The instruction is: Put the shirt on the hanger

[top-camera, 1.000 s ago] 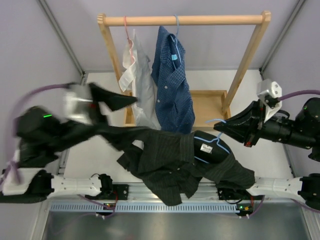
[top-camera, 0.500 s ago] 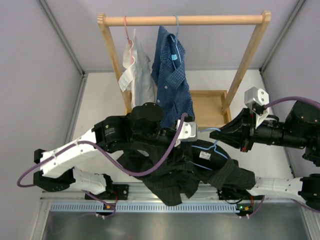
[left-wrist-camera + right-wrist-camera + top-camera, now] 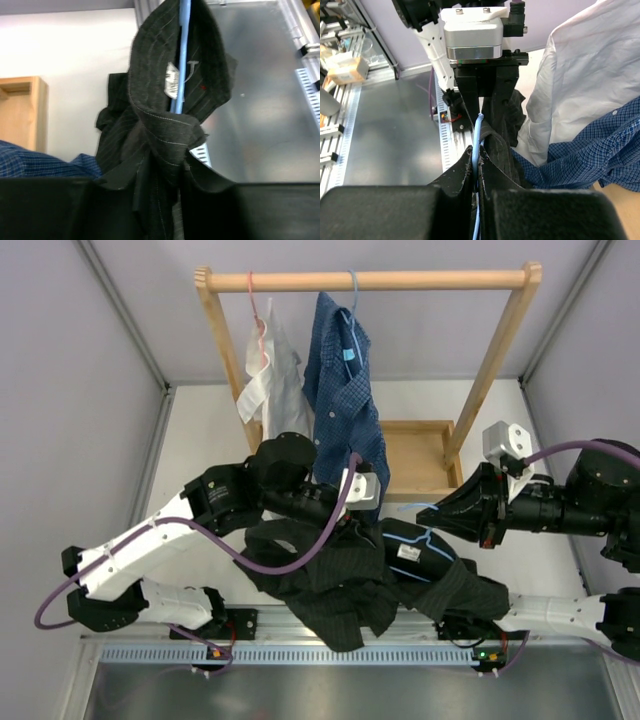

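— How do the arms stand?
— The left arm [image 3: 160, 532] reaches from its base at the near left corner across to the middle of the table [image 3: 215, 440], bent at the elbow, with the wrist aimed right. The right arm [image 3: 585, 502] comes in from the right side, forearm pointing left to meet it.
— And the claws?
— The left gripper [image 3: 159, 205] is clamped on a bunched fold of the shirt [image 3: 335, 585], which sits heaped between the two arms, in front of the wooden rack [image 3: 370, 281]. The right gripper [image 3: 476, 157] is pinched tight on the wire of the hanger [image 3: 183, 50].
— Where does that wire run?
— Inside the collar, just beside the white label [image 3: 172, 80].
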`<state>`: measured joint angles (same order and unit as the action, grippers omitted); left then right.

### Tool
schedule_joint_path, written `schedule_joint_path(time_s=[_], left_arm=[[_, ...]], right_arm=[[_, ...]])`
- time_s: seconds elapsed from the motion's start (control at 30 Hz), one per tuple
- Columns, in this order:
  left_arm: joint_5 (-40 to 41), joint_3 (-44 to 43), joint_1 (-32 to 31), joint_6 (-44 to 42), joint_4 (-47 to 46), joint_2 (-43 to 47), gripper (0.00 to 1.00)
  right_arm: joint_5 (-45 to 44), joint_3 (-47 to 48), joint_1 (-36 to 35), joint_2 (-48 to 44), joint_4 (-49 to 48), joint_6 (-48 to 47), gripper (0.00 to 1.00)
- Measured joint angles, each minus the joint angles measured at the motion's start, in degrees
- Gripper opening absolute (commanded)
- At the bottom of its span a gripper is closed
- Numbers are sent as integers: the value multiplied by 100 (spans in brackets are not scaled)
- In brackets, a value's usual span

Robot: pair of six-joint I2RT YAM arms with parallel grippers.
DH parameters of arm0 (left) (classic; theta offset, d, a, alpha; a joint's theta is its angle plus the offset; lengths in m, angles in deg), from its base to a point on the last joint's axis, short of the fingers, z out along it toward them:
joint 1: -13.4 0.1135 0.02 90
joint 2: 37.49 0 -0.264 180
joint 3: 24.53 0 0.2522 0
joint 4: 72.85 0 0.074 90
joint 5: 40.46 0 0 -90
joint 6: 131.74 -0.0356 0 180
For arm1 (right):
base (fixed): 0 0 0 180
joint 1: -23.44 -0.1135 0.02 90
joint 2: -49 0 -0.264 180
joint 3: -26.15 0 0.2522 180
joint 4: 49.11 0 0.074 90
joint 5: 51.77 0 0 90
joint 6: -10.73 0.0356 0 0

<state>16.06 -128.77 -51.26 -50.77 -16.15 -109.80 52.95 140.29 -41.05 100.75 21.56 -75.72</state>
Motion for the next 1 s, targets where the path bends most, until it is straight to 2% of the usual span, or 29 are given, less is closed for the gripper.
schedule_joint_path(time_s=[0.07,0.2,0.3,0.33,0.37,0.43,0.73,0.87,1.0], left_arm=[[-151,0,0,9,-2,-28,0],[-490,7,0,-39,31,-70,0],[-610,20,9,-57,11,-68,0],[-627,31,11,-61,11,-66,0],[-647,55,11,-74,9,-52,0],[-686,107,11,-90,20,-13,0],[-699,184,46,-94,37,413,0],[-697,184,48,-61,37,586,0],[-680,184,48,-11,37,614,0]], right_arm=[[76,-28,0,2,-7,-50,0],[138,-61,2,-17,-22,-127,0],[164,-79,2,-55,-33,-140,5],[168,-133,0,-96,-61,-142,13],[173,-179,0,-133,-68,-129,26],[151,-273,2,-249,-72,-87,56],[-166,-754,0,-1272,136,-103,59],[251,-1392,0,-1884,328,-103,60],[627,-1991,0,-1978,452,-81,60]])
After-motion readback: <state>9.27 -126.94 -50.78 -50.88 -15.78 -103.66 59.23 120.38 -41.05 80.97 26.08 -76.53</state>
